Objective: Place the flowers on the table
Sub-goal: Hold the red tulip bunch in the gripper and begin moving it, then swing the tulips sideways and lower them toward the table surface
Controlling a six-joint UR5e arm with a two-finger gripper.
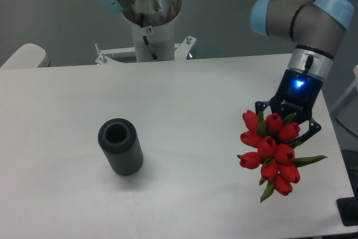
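Note:
The flowers [271, 149], a bunch of red tulips with green leaves, hang over the right part of the white table [184, 99]. The blooms face the camera and hide the stems. My gripper [286, 120] sits right behind the blooms, its dark fingers showing on either side of the bunch and shut on the hidden stems. A blue light glows on the wrist above it.
A dark grey ribbed vase [119, 146] stands upright at the left middle of the table, well away from the bunch. The arm's base column [151, 20] rises beyond the far edge. The table's right edge and front right corner lie close to the flowers.

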